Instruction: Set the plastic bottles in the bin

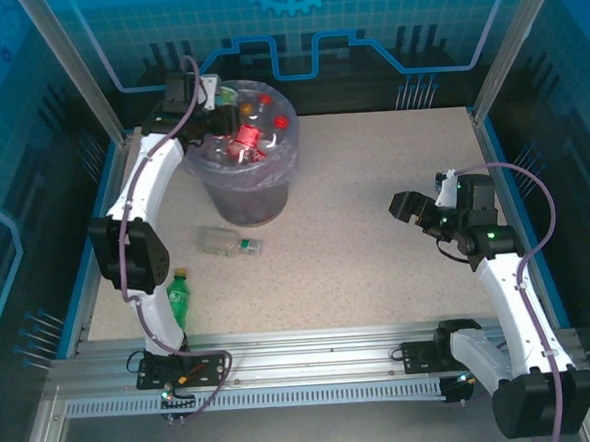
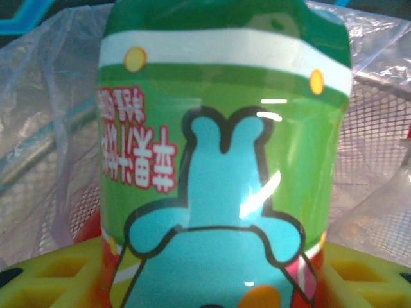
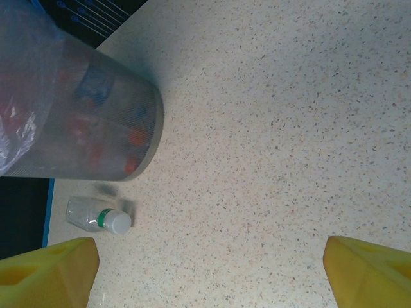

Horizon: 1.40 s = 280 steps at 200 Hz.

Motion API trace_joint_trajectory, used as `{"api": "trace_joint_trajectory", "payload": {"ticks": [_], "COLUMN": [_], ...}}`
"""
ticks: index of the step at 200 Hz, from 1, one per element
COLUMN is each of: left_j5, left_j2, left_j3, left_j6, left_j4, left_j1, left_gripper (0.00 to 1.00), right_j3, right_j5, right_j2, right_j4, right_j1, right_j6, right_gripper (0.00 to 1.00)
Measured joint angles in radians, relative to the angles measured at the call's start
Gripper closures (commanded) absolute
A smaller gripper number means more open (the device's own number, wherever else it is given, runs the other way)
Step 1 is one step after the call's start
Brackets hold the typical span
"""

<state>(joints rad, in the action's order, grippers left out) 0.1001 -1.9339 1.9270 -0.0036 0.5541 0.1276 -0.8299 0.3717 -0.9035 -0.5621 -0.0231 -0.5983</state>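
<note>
Because the bin [image 1: 274, 197] is tall and wide-mouthed, we hold the left gripper [image 1: 210, 94] up over its far-left rim, so that whatever it lets go should fall inside rather than strike the wall. From the left wrist we see a green-labelled bottle [image 2: 221, 167] sitting between the yellow fingers [image 2: 45, 276], its cartoon label inverted in that view, with the lilac bag [image 2: 51, 96] and the bin's grey mesh behind it. The jaws sit partway apart about the bottle, but we cannot tell whether the pads press on it or stand just clear. We judge this to be the drop step for that bottle. Inside the bin lies a heap of red-capped bottles [image 1: 248, 139]. Two more lie on the table [image 1: 371, 156]: a clear bottle [image 1: 228, 243] on its side just in front of the bin, and a green bottle [image 1: 179, 296] farther out on the bin's near-left side, beside the left arm. Well to the right of the bin, the right gripper [image 1: 415, 211] hovers with its jaws spread wide and nothing between them. It is turned toward the bin and the clear bottle, but we take it as merely parked.
</note>
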Motion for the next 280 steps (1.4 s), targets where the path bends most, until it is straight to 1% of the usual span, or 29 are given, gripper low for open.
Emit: {"api": "trace_joint_trajectory", "payload": {"ticks": [10, 22, 41, 83, 110, 136, 151, 164, 173, 192, 209, 231, 247, 261, 280], "left_j5": [0.014, 0.032, 0.06, 0.07, 0.052, -0.02, -0.077, -0.109, -0.121, -0.129, -0.129, -0.113, -0.1, -0.096, -0.096], "left_j2": [-0.02, -0.045, -0.059, -0.05, 0.016, 0.117, 0.204, 0.309, 0.395, 0.564, 0.659, 0.687, 0.68, 0.662, 0.611], "left_j3": [0.026, 0.051, 0.083, 0.181, 0.206, 0.271, 0.266, 0.184, 0.089, -0.169, -0.401, -0.647, -0.795, -0.866, -0.894], "left_j6": [-0.005, -0.023, -0.027, 0.003, 0.011, 0.005, -0.023, -0.076, -0.127, -0.258, -0.387, -0.551, -0.685, -0.785, -0.887], "left_j4": [0.0, 0.011, 0.039, 0.142, 0.182, 0.246, 0.289, 0.299, 0.304, 0.302, 0.295, 0.27, 0.243, 0.229, 0.204], "left_j1": [0.028, 0.059, 0.082, 0.085, 0.085, 0.084, 0.077, 0.055, 0.029, -0.031, -0.055, -0.056, -0.056, -0.055, -0.045], "left_gripper": [0.25, 0.15, 0.01, 0.01, 0.01, 0.01, 0.01, 0.01, 0.01, 0.03, 0.06, 0.12, 0.14, 0.14, 0.12], "right_j3": [0.0, 0.0, 0.0, 0.0, 0.0, 0.0, 0.0, 0.0, 0.0, 0.0, 0.0, 0.0, 0.0, 0.006, 0.022], "right_j5": [0.004, 0.004, 0.004, 0.005, 0.007, 0.008, 0.007, 0.007, 0.007, 0.006, 0.004, 0.004, 0.003, 0.004, 0.003], "right_j2": [0.0, 0.0, 0.0, -0.012, -0.031, -0.039, -0.043, -0.048, -0.053, -0.058, -0.064, -0.069, -0.069, -0.068, -0.062], "right_j4": [0.002, 0.002, 0.002, 0.005, 0.011, 0.018, 0.023, 0.025, 0.025, 0.025, 0.025, 0.025, 0.025, 0.025, 0.023], "right_j1": [0.0, 0.0, 0.0, 0.0, 0.0, 0.0, 0.0, 0.0, 0.0, 0.0, 0.0, -0.008, -0.015, -0.021, -0.033], "right_j6": [0.0, 0.0, 0.0, 0.0, 0.0, 0.001, 0.001, 0.002, 0.005, 0.015, 0.024, 0.036, 0.045, 0.054, 0.06], "right_gripper": [0.09, 0.09, 0.09, 0.09, 0.09, 0.09, 0.09, 0.09, 0.09, 0.09, 0.09, 0.09, 0.09, 0.09, 0.09]}}
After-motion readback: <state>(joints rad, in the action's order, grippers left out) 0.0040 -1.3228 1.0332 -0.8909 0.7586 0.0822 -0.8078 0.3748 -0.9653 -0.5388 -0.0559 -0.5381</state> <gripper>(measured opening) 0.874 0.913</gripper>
